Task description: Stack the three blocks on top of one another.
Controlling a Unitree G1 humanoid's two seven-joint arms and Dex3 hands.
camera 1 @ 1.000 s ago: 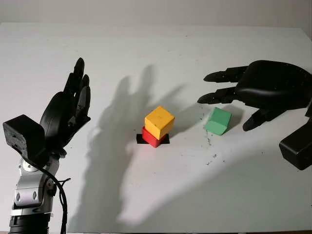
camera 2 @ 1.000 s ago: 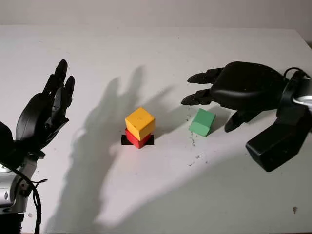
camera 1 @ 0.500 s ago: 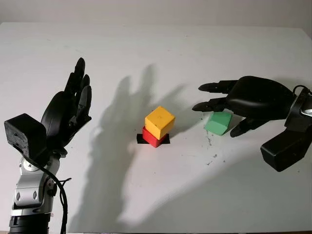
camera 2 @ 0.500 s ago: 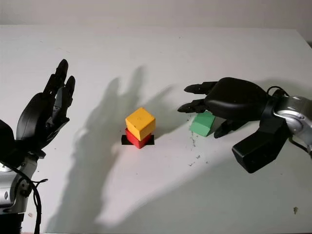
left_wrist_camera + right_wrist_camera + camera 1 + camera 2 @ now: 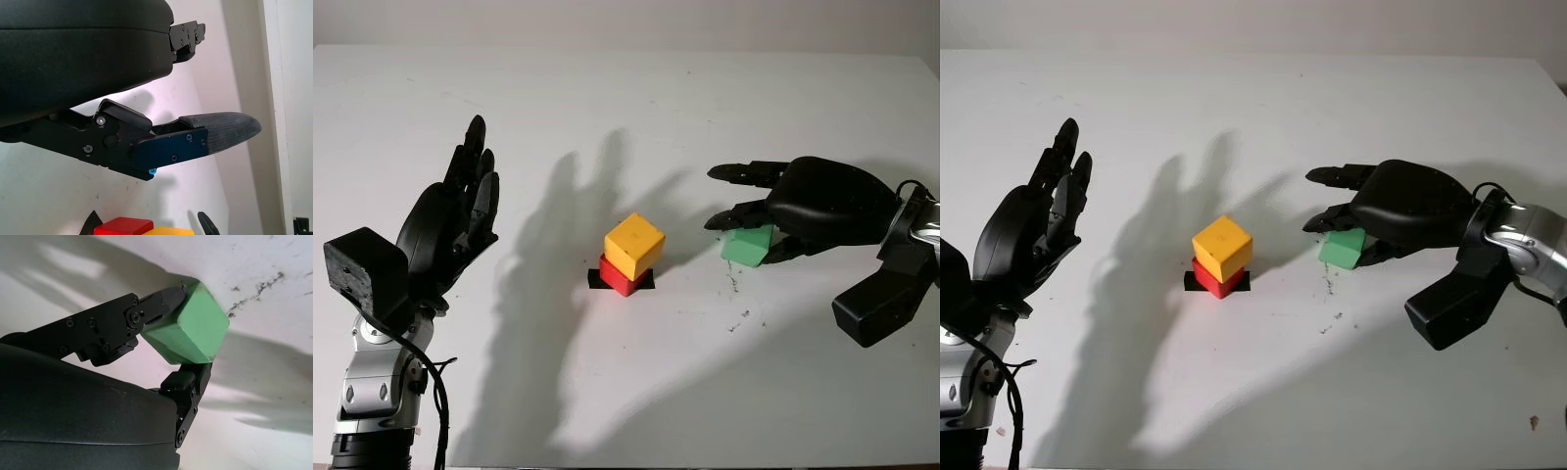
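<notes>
Since a second ago, the right hand (image 5: 783, 211) has been coming down and in from the 3 o'clock side, and it is now closing over the green block (image 5: 747, 245), which sat clear of it before; the left hand (image 5: 460, 220) and the two-block stack have been keeping their places.

From the left eye, the yellow block (image 5: 634, 245) is sitting on the red block (image 5: 619, 277) near the desk's (image 5: 626, 108) centre, turned askew and overhanging. The green block is lying at 3 o'clock of that stack, on the desk, partly covered by the right hand's fingers. The left hand is standing open and raised at 9 o'clock, holding nothing.

From the right eye, the right hand is hiding part of the green block (image 5: 1342, 248), so whether it is lifting off the desk yet is hard to tell.

From the left wrist, the red and yellow blocks are being cut off by the frame edge.

From the right wrist, two fingertips (image 5: 168, 298) are pinching the green block (image 5: 188, 328) on opposite sides near its edges. Judging by that shallow hold, the block could be twisting or slipping out during the lift. Setting it on the skewed yellow block could also be tipping the stack over.
</notes>
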